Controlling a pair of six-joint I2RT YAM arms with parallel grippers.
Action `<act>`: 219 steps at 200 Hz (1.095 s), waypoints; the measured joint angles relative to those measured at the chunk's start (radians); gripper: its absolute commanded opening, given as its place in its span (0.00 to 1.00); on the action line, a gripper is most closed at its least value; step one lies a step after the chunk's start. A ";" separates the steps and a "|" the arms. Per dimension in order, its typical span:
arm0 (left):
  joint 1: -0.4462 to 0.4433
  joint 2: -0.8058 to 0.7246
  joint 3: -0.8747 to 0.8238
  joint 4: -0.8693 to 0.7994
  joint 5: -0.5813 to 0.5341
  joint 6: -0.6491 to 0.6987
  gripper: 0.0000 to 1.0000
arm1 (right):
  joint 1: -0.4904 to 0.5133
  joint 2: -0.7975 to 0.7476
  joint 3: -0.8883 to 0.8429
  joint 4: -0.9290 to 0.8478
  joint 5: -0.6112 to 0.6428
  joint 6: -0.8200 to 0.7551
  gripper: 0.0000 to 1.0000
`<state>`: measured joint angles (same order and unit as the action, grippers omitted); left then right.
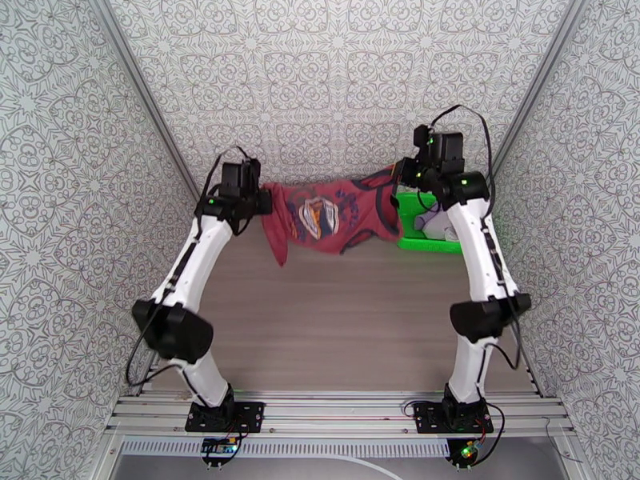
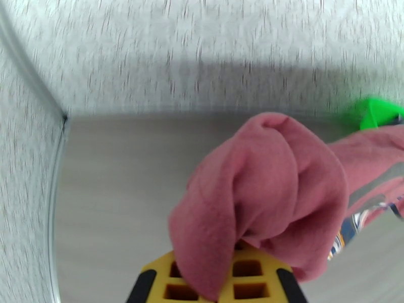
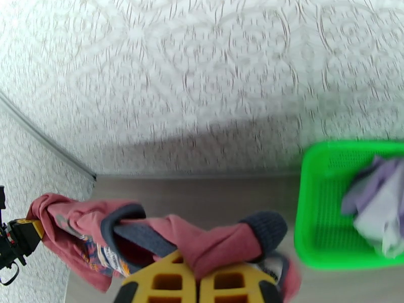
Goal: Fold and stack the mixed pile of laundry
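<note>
Two garments, neither folded: my left gripper [image 1: 262,200] and right gripper [image 1: 402,179] are clamping and stretching the red tank top [image 1: 336,219]; the lavender garment [image 3: 376,208] is lying in the green basket [image 3: 309,198].

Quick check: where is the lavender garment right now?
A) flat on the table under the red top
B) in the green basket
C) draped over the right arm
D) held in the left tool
B: the lavender garment lies inside the green basket, while the left tool and the right tool hold the red tank top between them.
</note>
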<state>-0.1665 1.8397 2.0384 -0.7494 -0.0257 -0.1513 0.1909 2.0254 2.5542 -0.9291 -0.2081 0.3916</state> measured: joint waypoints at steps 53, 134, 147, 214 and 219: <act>0.004 -0.206 -0.407 0.247 0.012 0.021 0.01 | -0.007 -0.383 -0.697 0.271 -0.138 0.027 0.00; -0.144 -0.303 -1.151 0.459 -0.142 -0.191 0.99 | 0.076 -0.603 -1.784 0.664 -0.272 0.170 0.00; -0.192 -0.324 -1.144 0.434 -0.196 -0.217 0.99 | 0.079 -0.646 -1.850 0.668 -0.269 0.177 0.00; -0.193 -0.354 -0.835 0.177 -0.260 -0.295 1.00 | 0.079 -0.857 -1.856 0.494 -0.104 0.125 0.76; -0.181 -0.338 -0.809 0.172 -0.241 -0.295 0.99 | 0.079 -0.858 -1.847 0.472 -0.092 0.123 0.80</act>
<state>-0.3473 1.5021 1.2297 -0.5777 -0.2668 -0.4461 0.2695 1.1671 0.7071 -0.4576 -0.3004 0.5144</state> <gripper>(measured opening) 0.994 0.715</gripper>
